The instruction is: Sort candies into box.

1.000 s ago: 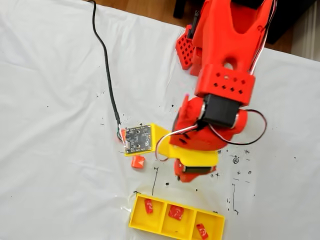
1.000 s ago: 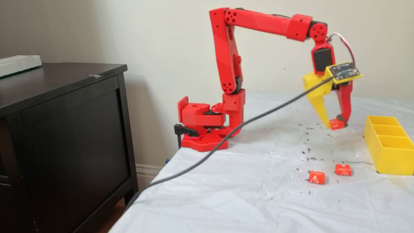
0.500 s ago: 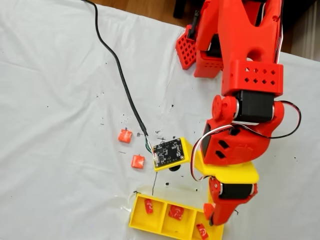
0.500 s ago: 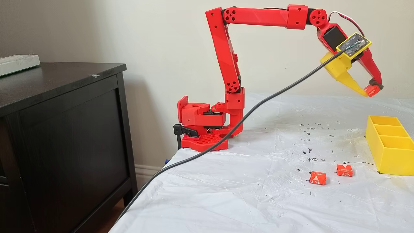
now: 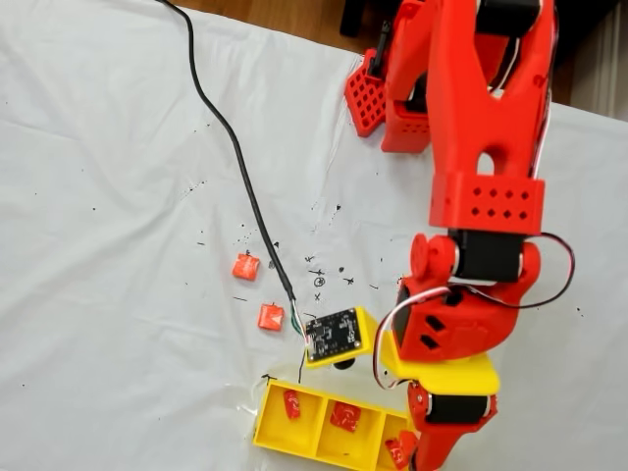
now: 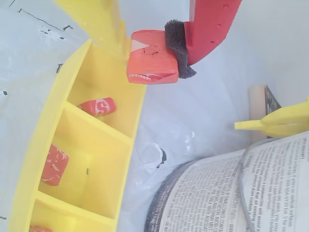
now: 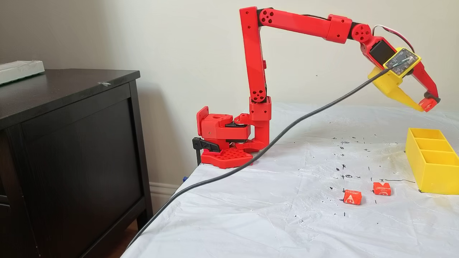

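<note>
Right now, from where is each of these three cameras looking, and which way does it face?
A fixed view: above the table, looking down at the box, two loose candies and the arm's upper links.
Wrist view: on the gripper, looking past the fingers at the held candy and the compartments below.
Another fixed view: off the table's side, level, looking across at the whole arm, base to gripper.
Shared: both fixed views show the two loose candies; all three show the box.

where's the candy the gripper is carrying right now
The held candy is pinched in the gripper, up in the air above the end of the yellow box, at the top of the wrist view.
</note>
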`<state>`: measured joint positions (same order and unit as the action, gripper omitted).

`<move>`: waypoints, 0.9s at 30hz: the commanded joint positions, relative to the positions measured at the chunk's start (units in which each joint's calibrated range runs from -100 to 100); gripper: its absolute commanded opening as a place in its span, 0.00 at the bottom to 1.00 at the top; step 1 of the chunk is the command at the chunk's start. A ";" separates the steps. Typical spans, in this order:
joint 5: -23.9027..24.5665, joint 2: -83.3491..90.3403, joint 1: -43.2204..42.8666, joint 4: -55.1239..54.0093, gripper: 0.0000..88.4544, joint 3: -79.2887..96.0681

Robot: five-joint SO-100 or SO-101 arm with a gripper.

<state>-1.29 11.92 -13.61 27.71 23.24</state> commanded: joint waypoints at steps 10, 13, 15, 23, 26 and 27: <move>-0.15 -0.90 -2.42 -2.29 0.00 -5.08; -0.59 -0.98 -2.60 -2.53 0.14 -4.35; -0.73 -1.15 -2.69 -2.53 0.25 -4.17; -2.78 -0.90 -3.33 -2.45 0.44 -3.17; -2.64 -0.47 -3.33 -2.04 0.44 -3.26; -2.59 -0.30 -3.24 -1.80 0.44 -3.35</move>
<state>-3.49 9.38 -15.40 26.45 23.24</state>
